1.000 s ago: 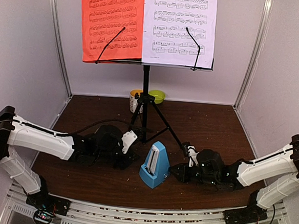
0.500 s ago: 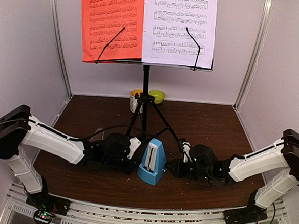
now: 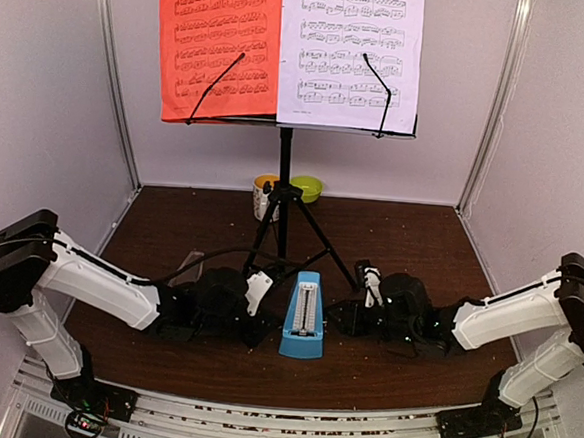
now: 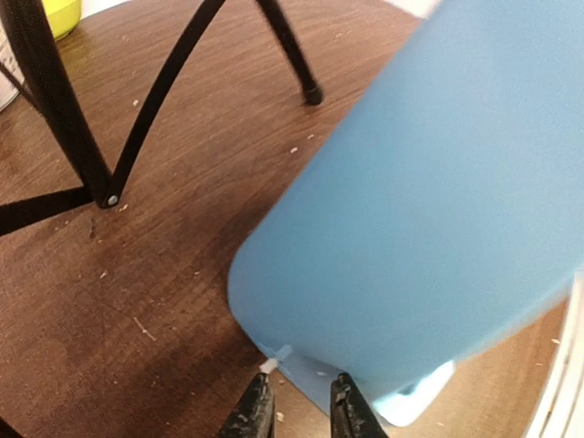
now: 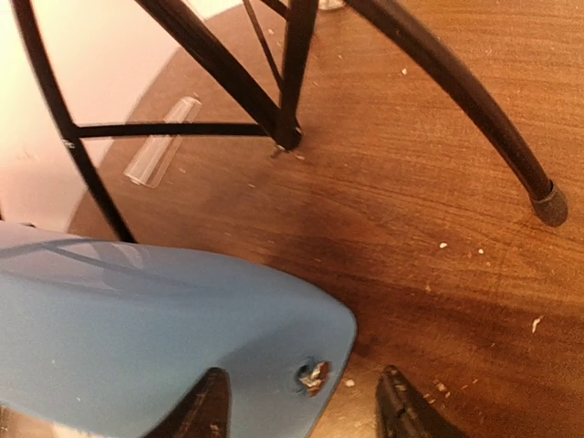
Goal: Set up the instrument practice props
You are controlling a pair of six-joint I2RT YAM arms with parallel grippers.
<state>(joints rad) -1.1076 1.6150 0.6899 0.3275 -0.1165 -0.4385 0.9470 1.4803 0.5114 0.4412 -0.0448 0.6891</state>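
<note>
The black tripod music stand [image 3: 283,178] stands at the back centre. It holds a red page [image 3: 219,44] and a pale lilac-white page [image 3: 349,48] under its wire clips. The light-blue metronome [image 3: 303,325] stands upright on the table in front of the stand. My left gripper [image 3: 265,312] lies low at its left side. In the left wrist view the fingers [image 4: 301,411] are slightly parted at the metronome's [image 4: 429,182] base edge. My right gripper [image 3: 342,318] is open at its right side, with a corner of the metronome [image 5: 155,328] between the jaws [image 5: 301,406].
A white-and-orange mug [image 3: 262,197] and a small green bowl [image 3: 306,188] sit behind the stand's legs. A clear tube [image 5: 162,141] lies on the table left of the tripod. The stand's feet [image 5: 549,205] [image 4: 312,93] rest close to both grippers. Side walls enclose the table.
The metronome has turned from an angled pose to face the front and slid slightly right. Both grippers have moved in towards its sides.
</note>
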